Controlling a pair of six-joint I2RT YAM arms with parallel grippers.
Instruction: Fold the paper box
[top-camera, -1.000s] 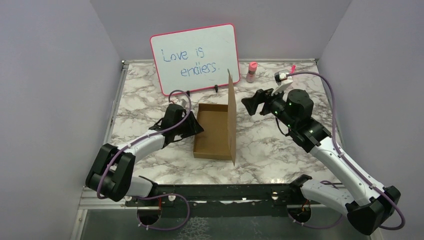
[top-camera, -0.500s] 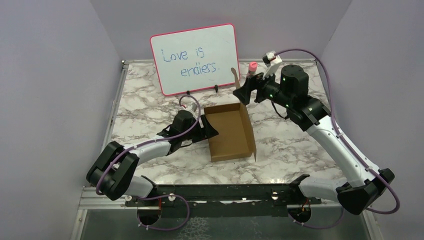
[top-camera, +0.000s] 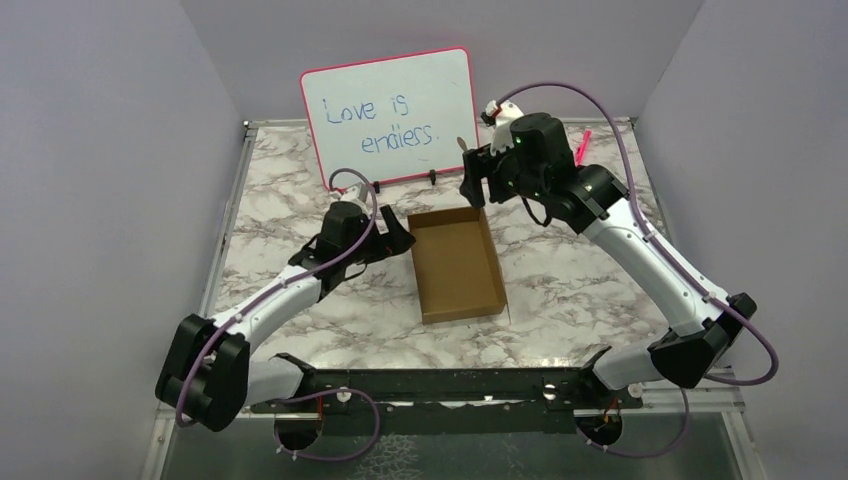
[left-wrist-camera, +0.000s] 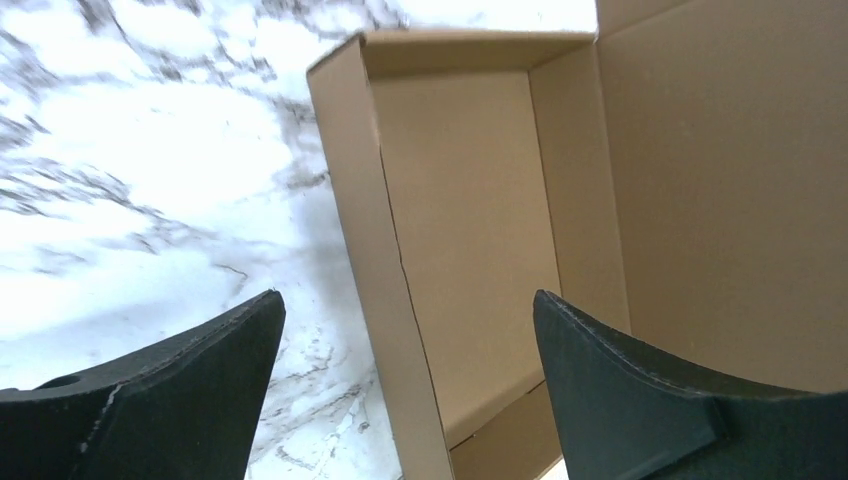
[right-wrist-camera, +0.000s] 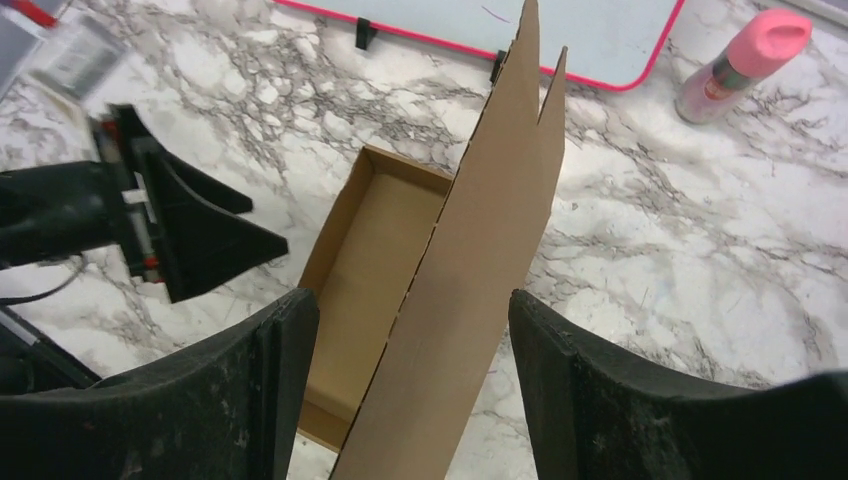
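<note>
The paper box is a shallow brown cardboard tray in the middle of the marble table. Its long lid flap stands upright along its right side. My right gripper hangs open above the box's far end. In the right wrist view its jaws stand on either side of the upright flap, with a gap on both sides. My left gripper is open and empty, low beside the box's left wall. In the left wrist view that wall lies between its fingertips. The left gripper also shows in the right wrist view.
A pink-framed whiteboard reading "Love is endless" stands at the back, just behind the box. A pink-capped bottle stands right of it and a pink pen lies behind the right arm. Grey walls close in on the table.
My right gripper has swung left and farther back, over the flap's far top corner. The box has turned and shifted right. My left gripper has drawn back to the box's left wall.
</note>
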